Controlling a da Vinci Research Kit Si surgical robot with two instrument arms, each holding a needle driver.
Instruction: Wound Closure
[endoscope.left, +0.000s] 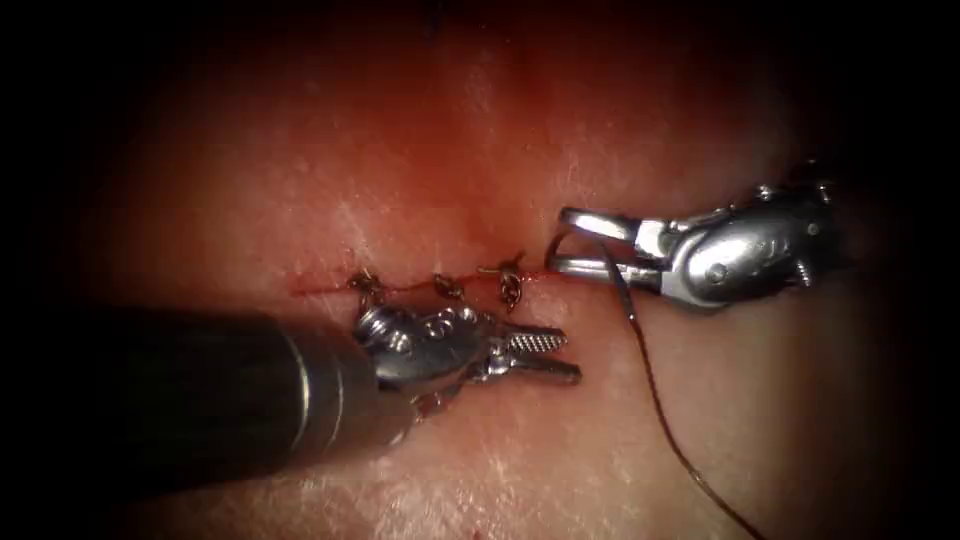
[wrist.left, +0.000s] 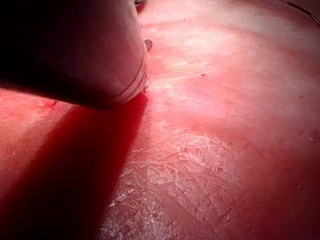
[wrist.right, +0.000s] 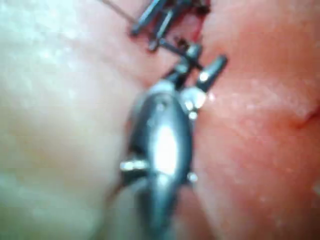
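The tissue (endoscope.left: 480, 130) has a short cut (endoscope.left: 330, 290) crossed by three dark stitches (endoscope.left: 510, 285). My left tool (endoscope.left: 560, 356) lies just below the stitches, jaws open and holding nothing. At the cut's right end my right tool (endoscope.left: 558, 241) has its jaws spread. Dark thread (endoscope.left: 650, 380) leaves the gap between them, crosses the lower jaw and trails to the lower right. A thin dark curve (endoscope.left: 551, 248) arcs across the right tool's tips; I cannot tell if it is the needle or thread. The right wrist view shows the right tool (wrist.right: 200, 62) with the left tool's jaws beyond it.
The left arm's thick shaft (endoscope.left: 200, 400) covers the tissue at the lower left and casts a shadow in the left wrist view (wrist.left: 90, 50). Red fluid (endoscope.left: 310, 290) stains the cut's left end. Bare tissue (wrist.left: 225, 150) spreads around the tools.
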